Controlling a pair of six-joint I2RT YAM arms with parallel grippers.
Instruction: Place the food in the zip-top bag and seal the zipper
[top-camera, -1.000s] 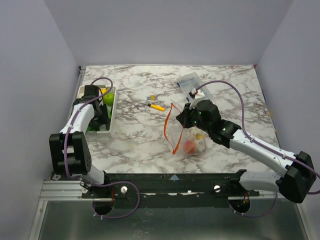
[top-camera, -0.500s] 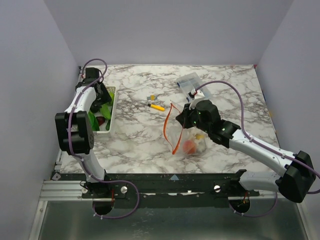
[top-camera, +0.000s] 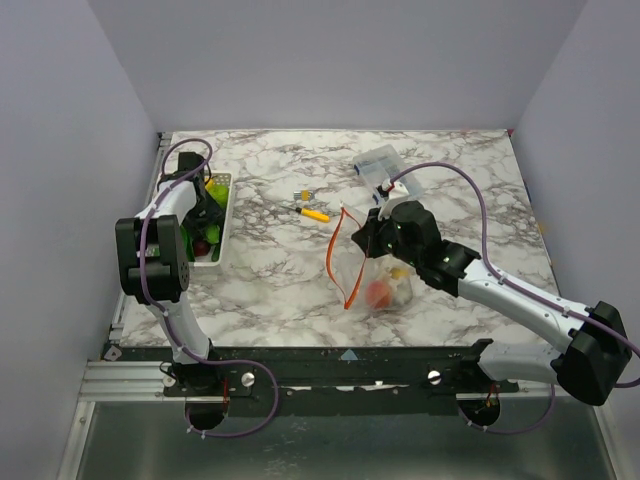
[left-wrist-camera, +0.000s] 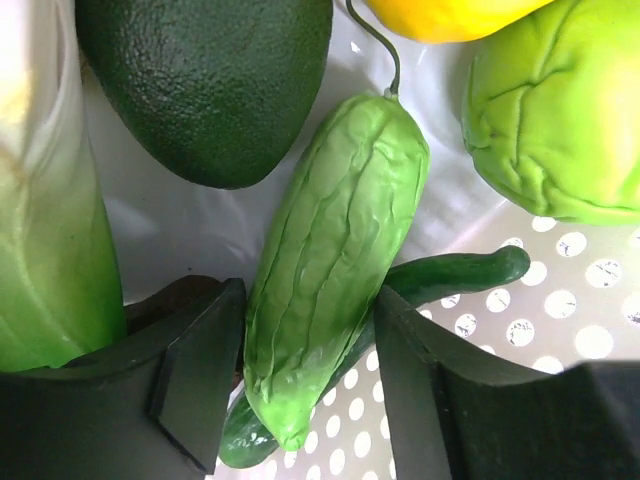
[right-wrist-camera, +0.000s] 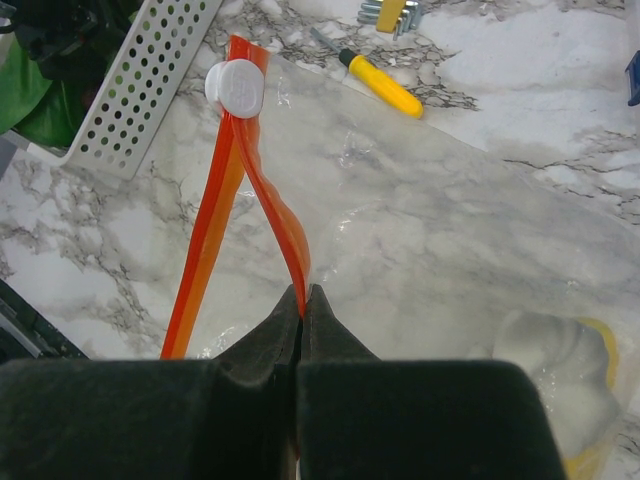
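Pinching the orange zipper (right-wrist-camera: 205, 235) with the right gripper (right-wrist-camera: 302, 295) clamped, holding the clear, floppy bag (top-camera: 385, 280) agape mid-table, red food (top-camera: 379, 294) inside. Far left, straddling a ridged green gourd (left-wrist-camera: 330, 250) in the basket (left-wrist-camera: 580, 290), left gripper (left-wrist-camera: 310, 375) fingers apart, having shifted slightly since a moment ago.

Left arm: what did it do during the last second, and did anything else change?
The left arm swung its elbow forward, toward the white basket; the left gripper now sits open around the light green vegetable, not yet closed on it. The right gripper kept its pinch on the zipper, and the zip-top bag did not move.
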